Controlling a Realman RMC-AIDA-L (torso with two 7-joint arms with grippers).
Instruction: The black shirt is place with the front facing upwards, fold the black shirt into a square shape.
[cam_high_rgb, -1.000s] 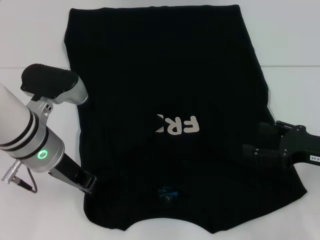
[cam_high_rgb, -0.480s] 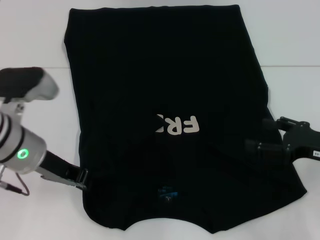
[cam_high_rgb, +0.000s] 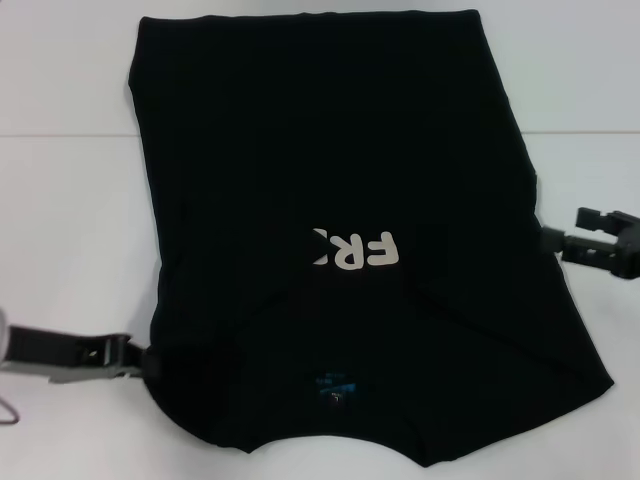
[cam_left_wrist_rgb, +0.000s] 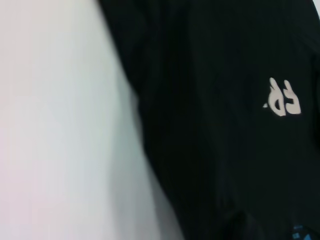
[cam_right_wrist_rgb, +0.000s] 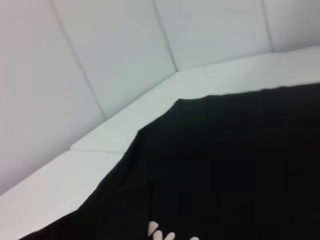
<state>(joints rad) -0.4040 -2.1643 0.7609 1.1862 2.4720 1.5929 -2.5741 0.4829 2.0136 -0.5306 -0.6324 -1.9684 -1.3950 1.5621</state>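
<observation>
Shirt (cam_high_rgb: 330, 180) lies flat on the white table (cam_high_rgb: 60, 230) with both sleeves folded in over the chest, both grippers off at its sides.

The left gripper (cam_high_rgb: 140, 358) sits at the shirt's near left edge, its tip just touching or beside the cloth; its fingers are almost shut. The right gripper (cam_high_rgb: 590, 238) hangs just off the right edge, its two fingers spread and holding nothing. Between them the cream lettering (cam_high_rgb: 355, 250) shows partly covered, and the blue label (cam_high_rgb: 335, 385) lies nearer the robot.
</observation>
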